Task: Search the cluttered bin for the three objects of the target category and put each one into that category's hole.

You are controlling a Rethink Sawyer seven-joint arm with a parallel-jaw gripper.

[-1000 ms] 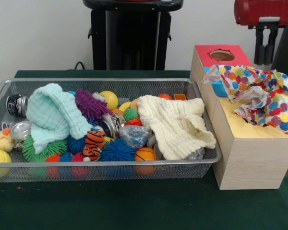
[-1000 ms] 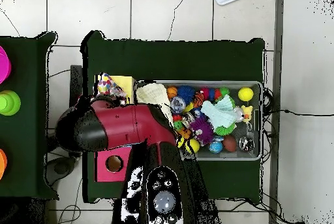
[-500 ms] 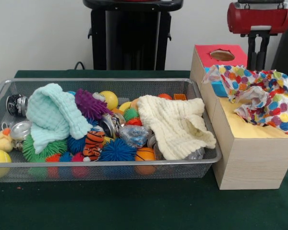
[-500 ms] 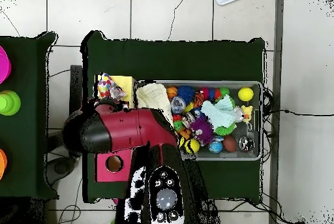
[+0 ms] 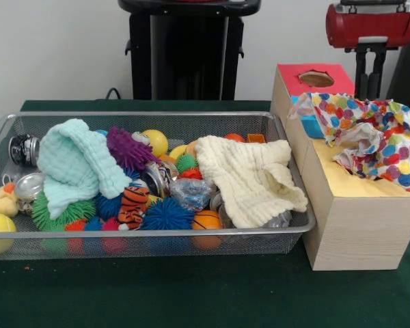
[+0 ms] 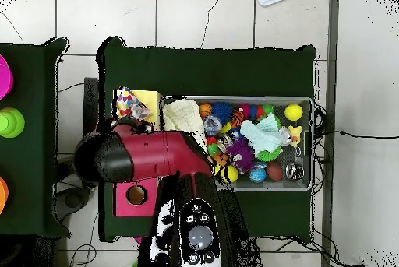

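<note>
The polka-dot cloth lies crumpled on top of the wooden box at the right of the front view, draped over its yellow section, with the blue section just showing behind it. The red section with its round hole sits clear at the box's far end. To the left, the mesh bin touches the box and holds the clutter. A cream cloth spreads over the bin's right end, a mint cloth is heaped at its left, and spiky balls, a tiger-striped toy and yellow balls lie between. My gripper hangs at the upper right above the box; my jaws are shut.
</note>
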